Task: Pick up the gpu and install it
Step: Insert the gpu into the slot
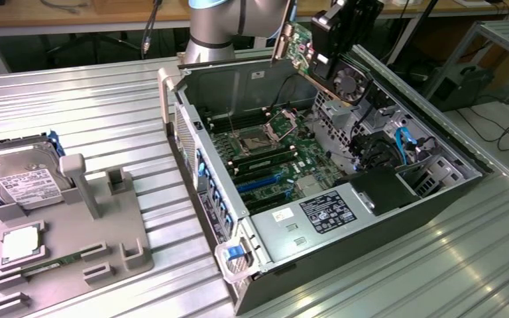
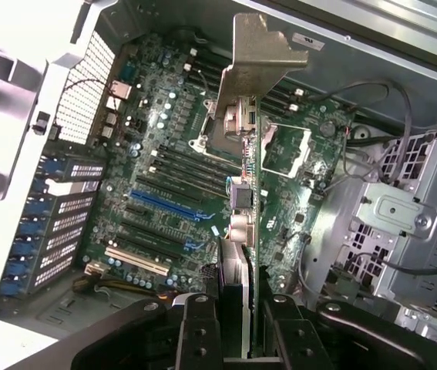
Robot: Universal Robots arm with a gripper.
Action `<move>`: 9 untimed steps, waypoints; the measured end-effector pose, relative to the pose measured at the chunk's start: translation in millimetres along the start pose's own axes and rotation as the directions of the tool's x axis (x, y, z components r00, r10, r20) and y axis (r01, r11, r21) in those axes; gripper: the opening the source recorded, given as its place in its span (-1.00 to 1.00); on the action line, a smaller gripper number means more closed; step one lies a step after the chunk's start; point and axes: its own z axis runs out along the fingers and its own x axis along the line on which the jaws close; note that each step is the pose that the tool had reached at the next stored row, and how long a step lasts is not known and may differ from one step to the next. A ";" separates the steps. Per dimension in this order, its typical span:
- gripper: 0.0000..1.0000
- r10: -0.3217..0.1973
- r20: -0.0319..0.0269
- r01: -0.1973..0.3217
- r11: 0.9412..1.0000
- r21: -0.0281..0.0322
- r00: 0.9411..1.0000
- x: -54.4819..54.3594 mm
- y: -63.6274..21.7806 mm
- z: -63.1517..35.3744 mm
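Card: the gpu (image 1: 297,46) is held in the air above the far end of the open computer case (image 1: 236,89), clear of the motherboard (image 1: 272,165).
Long axis: in the wrist view the gpu (image 2: 258,223) is seen edge-on, its length running from the fingers up across the picture, over the board below.
Leading end: the silver bracket (image 2: 263,54) is at the end farthest from the gripper, hanging over the area of the processor socket (image 2: 287,150).
Faces: in the exterior view the black fan side faces the exterior view's left, though the gripper body hides much of it; the opposite face is the bare green circuit board.
Tilt: the card stands on edge, leaning a little rather than lying flat.
Gripper: the gripper (image 2: 245,339) has its two black fingers (image 2: 199,335) drawn in partway and pressed against the card's two faces at its near end, so the card is clamped between them.
Gripper, exterior view: the gripper (image 1: 339,26) sits at the top of the card.
Slots: the blue expansion slots (image 2: 168,204) lie uncovered, apart from the card.
Elsewhere: a hard drive (image 1: 24,179) rests in a grey holder (image 1: 104,245) on the metal table (image 1: 87,99), well apart from the case.
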 end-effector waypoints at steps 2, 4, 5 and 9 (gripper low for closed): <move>-0.45 -0.008 0.000 0.008 1.000 0.000 1.000 -0.1 0.0 0.0; -0.45 -0.020 -0.001 0.020 1.000 0.000 1.000 -0.3 -0.1 0.0; -0.45 -0.024 -0.001 0.024 1.000 0.000 1.000 -0.4 -0.2 0.0; -0.45 -0.037 -0.001 0.037 0.999 -0.001 0.999 -1.0 -0.4 0.0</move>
